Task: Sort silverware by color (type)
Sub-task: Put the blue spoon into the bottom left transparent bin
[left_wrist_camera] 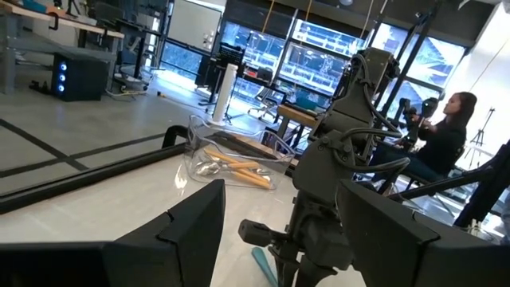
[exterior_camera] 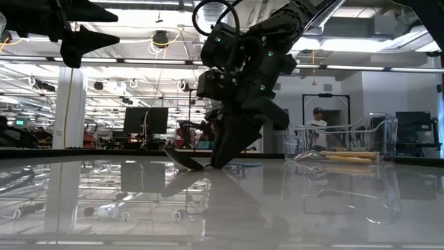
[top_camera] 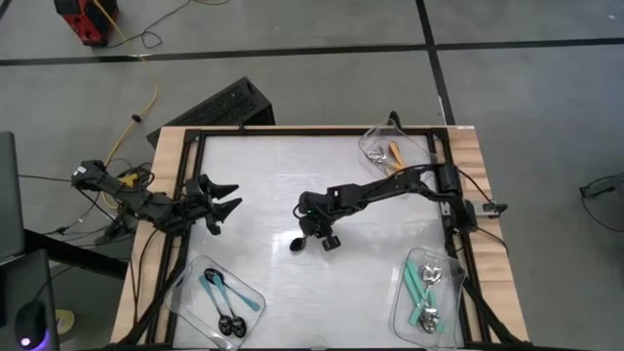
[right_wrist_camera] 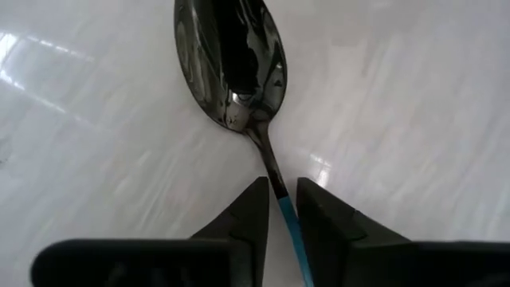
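A spoon with a black bowl (right_wrist_camera: 231,64) and a thin blue handle (right_wrist_camera: 292,235) lies on the white table near its middle, also seen in the high view (top_camera: 297,244). My right gripper (right_wrist_camera: 282,209) slants down over it. Its fingers stand narrowly apart on either side of the handle, just behind the bowl's neck, with a strip of table showing on each side. My left gripper (top_camera: 226,205) hangs open above the table's left side, pointing level.
Clear trays stand at three corners. The far right one (top_camera: 388,148) holds orange-handled spoons, the near right one (top_camera: 429,288) teal-handled ones, and the near left one (top_camera: 219,297) blue-handled ones with black bowls. A person sits in the room beyond the table (left_wrist_camera: 446,135).
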You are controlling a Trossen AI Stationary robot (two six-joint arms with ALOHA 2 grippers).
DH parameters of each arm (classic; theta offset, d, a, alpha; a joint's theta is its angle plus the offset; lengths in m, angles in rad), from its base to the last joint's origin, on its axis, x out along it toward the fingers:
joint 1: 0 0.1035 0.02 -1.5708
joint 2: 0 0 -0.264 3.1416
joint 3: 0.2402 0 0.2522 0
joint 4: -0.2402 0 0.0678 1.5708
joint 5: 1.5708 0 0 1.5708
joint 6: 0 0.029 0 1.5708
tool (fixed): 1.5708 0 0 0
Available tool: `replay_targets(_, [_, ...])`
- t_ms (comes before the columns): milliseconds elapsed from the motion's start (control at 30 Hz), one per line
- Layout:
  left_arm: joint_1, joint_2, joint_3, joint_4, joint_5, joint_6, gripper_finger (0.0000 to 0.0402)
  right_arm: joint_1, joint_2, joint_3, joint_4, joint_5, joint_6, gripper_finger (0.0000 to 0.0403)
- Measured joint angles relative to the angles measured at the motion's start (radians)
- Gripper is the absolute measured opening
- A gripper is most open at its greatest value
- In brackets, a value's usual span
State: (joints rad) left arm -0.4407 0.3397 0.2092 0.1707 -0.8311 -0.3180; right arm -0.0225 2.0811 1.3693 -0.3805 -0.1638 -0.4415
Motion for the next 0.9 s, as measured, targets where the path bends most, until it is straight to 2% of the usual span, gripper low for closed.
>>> replay_targets(500, [0.0, 0.0, 0.0, 0.0, 0.0, 0.0, 0.0226, -0.002, 0.0, -0.001, 0.004, 0.008, 0.068, 0.0031])
replay_targets(900, [0.0, 0.0, 0.0, 0.0, 0.0, -0.001, 0.0226, -0.002, 0.002, -0.003, 0.057, 0.011, 0.141, 0.003])
